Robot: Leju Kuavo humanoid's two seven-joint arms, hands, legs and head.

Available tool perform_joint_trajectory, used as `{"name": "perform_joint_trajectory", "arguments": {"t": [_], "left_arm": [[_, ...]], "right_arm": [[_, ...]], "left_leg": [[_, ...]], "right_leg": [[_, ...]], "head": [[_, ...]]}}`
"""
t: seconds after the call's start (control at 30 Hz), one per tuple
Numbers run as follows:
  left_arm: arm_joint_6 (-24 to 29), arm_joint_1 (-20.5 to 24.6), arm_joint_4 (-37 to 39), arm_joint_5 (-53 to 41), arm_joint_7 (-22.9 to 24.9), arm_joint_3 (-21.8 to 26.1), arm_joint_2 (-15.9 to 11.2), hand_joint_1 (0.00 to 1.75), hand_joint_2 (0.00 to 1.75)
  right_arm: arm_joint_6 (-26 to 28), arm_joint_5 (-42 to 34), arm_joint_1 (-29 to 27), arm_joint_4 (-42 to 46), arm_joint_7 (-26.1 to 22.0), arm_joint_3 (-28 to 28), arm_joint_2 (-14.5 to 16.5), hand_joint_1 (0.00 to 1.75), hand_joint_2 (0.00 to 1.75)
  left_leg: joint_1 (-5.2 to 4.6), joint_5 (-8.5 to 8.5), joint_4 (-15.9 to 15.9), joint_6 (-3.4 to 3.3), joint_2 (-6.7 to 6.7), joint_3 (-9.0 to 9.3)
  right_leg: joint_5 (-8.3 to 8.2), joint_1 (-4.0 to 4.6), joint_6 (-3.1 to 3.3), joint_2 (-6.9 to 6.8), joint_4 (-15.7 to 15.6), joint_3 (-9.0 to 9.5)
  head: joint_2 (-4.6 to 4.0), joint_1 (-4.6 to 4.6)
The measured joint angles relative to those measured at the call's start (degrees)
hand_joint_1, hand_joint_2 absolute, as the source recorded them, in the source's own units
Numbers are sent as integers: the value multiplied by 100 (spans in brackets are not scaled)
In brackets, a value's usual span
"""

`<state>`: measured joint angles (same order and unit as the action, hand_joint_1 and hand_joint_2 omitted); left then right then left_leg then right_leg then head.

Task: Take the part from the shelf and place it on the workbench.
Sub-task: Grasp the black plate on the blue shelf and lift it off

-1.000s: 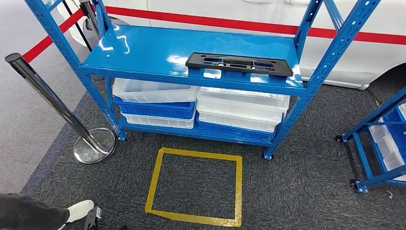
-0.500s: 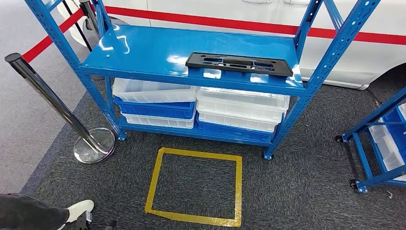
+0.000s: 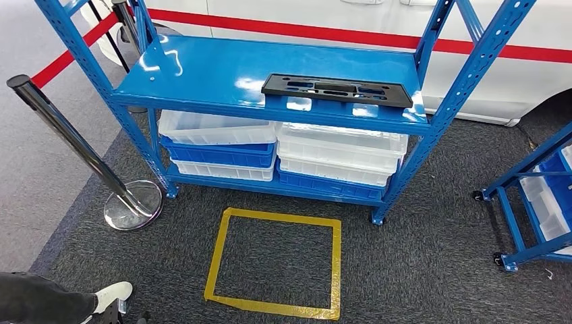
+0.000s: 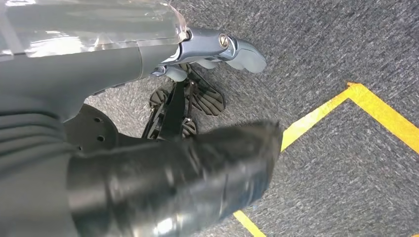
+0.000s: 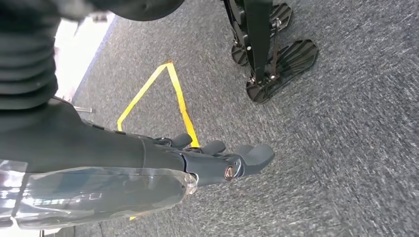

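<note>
A flat black part lies on the top board of a blue shelf, toward its right end and near the front edge, and neither of our hands touches it.

Under that board we see white and blue bins stacked in two piles on the lowest level. On the dark carpet in front of the shelf a square of yellow tape is marked out. A chrome barrier post stands to the left, a second blue rack to the right, and a person's white shoe sits at the lower left. Our left hand hangs above the carpet holding nothing, fingers loosely extended. Our right hand hangs likewise, fingers apart and empty, near the tape.
</note>
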<state>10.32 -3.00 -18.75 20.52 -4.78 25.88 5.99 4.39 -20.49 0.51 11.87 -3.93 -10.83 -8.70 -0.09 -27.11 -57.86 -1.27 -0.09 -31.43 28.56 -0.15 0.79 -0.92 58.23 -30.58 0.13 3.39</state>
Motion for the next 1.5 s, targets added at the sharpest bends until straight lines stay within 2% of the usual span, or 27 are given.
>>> {"name": "perform_joint_trajectory", "arguments": {"t": [0.13, 0.23, 0.37, 0.47, 0.5, 0.6, 0.63, 0.73, 0.83, 0.93, 1.2, 1.27, 1.33, 1.43, 1.5], "left_arm": [[-142, 35, 44, -126, 16, 36, 2, 0, 0], [-268, 84, 119, -239, -1, 53, 2, 0, 0], [-466, 147, 233, -354, -63, 76, 2, 0, 0], [-527, 194, 298, -405, -93, 101, 2, 0, 0], [-533, 202, 317, -425, -98, 114, 4, 0, 0], [-539, 199, 353, -482, -104, 163, 13, 0, 0], [-544, 194, 363, -497, -104, 178, 15, 0, 0], [-594, 166, 390, -550, -96, 210, 28, 0, 0], [-663, 201, 397, -615, -65, 235, 49, 0, 0], [-696, 223, 397, -695, -5, 282, 80, 0, 0], [-832, 167, 399, -1090, 95, 324, 137, 0, 0], [-858, 165, 399, -1177, 114, 325, 140, 0, 0], [-892, 161, 404, -1281, 143, 325, 141, 0, 0], [-945, 160, 427, -1439, 172, 325, 142, 0, 0], [-963, 161, 447, -1519, 181, 325, 143, 0, 0]], "right_arm": [[7, 249, 121, 18, -426, 13, -256, 0, 175], [148, 650, 466, 119, -759, 70, -583, 0, 175], [425, 1872, 1396, 386, -1189, 496, -986, 0, 175], [534, 2495, 2171, 592, -1182, 979, -1138, 0, 175], [554, 2570, 2339, 653, -1169, 1082, -1160, 0, 131], [624, 2752, 2567, 789, -1303, 1218, -1169, 0, 131], [681, 2881, 2605, 824, -1425, 1258, -1168, 0, 175], [970, 3855, 2958, 992, -1684, 1641, -1068, 0, 175], [1142, 5027, 3616, 1268, -1418, 2260, -815, 0, 175], [1215, 5936, 4174, 1610, -1150, 2910, -496, 0, 175], [1214, 7752, 5053, 2633, -830, 4278, 156, 0, 175], [1215, 8110, 5153, 2851, -702, 4526, 240, 0, 175], [1357, 8802, 5255, 3075, -470, 4826, 292, 0, 175], [1837, 10163, 5548, 3326, -53, 5485, 332, 0, 175], [2072, 10580, 5723, 3383, 75, 5827, 340, 0, 175]], "left_leg": [[-8, 1, 0, -1, 2, -8], [-17, 4, 0, -6, 7, -31], [-29, 22, -2, -31, 49, -43], [-29, 41, -10, -51, 63, -27], [-28, 46, -13, -56, 48, -27], [-28, 52, -17, -63, -20, -42], [-28, 55, -16, -64, -37, -54], [-34, 63, -18, -60, -14, -117], [-37, 66, -22, -59, 47, -114], [-36, 78, -24, -61, 42, -103], [-33, 96, -24, -56, -11, -122], [-33, 96, -24, -56, -12, -123], [-33, 96, -24, -56, -13, -126], [-34, 97, -26, -56, -15, -129], [-34, 97, -29, -56, -19, -130]], "right_leg": [[-4, -2, -7, 1, 1, 0], [-15, -4, -23, 8, 3, -2], [-43, -8, -57, 49, 5, -28], [-61, -10, -69, 59, 4, -45], [-61, -10, -72, 42, 3, -44], [-51, -9, -78, -27, 5, -31], [-49, -8, -79, -43, 8, -24], [-61, -10, -80, -16, 30, -51], [-78, -11, -80, 44, 34, -86], [-80, -11, -81, 35, 35, -86], [-80, -9, -81, -12, 38, -90], [-80, -9, -81, -14, 37, -90], [-80, -9, -81, -15, 37, -92], [-80, -10, -81, -16, 36, -94], [-80, -10, -81, -19, 35, -91]], "head": [[0, -1], [0, -2], [0, -1], [0, -1], [0, -1], [0, -1], [-1, -2], [-1, -1], [0, 1], [0, 1], [0, 0], [0, 0], [0, 1], [0, 1], [0, 0]]}}
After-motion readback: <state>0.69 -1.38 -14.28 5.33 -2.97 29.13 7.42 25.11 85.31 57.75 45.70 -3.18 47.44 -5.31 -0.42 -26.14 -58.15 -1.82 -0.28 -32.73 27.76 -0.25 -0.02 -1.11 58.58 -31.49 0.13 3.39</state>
